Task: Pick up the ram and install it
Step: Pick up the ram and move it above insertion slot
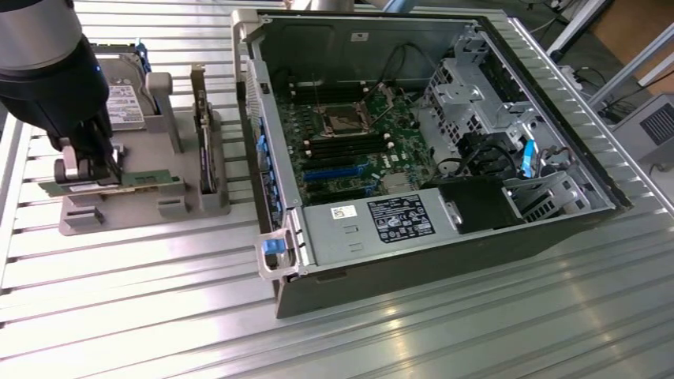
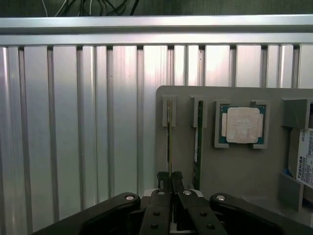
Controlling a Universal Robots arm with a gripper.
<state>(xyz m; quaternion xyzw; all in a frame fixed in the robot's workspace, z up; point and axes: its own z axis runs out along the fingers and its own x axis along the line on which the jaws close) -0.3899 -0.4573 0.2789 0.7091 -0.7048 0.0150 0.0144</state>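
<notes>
Black pincer (image 2: pixel 170 177) arms, dotted with round screw heads, meet at 2 slim tips that stand almost shut, pinching the ram (image 2: pixel 168 147) by its thin upper edge. That ram is a narrow green board set on its long edge and level, its long axis running along the grooves of the ribbed aluminium surface (image 2: pixel 73 147). It is held clear above the flat, matte grey holder (image 2: pixel 234 171). In the exterior view it points roughly from left to right. Just beside it, parallel, stands a second green ram stick (image 2: pixel 197 142). Beyond that are a square processor (image 2: pixel 243 125) with a dull silver lid and a labelled hard drive (image 2: pixel 305 164). Apart from the holder, toward the exterior view's right, an open steel computer case (image 1: pixel 316 55) shows its green motherboard (image 1: pixel 368 150).
</notes>
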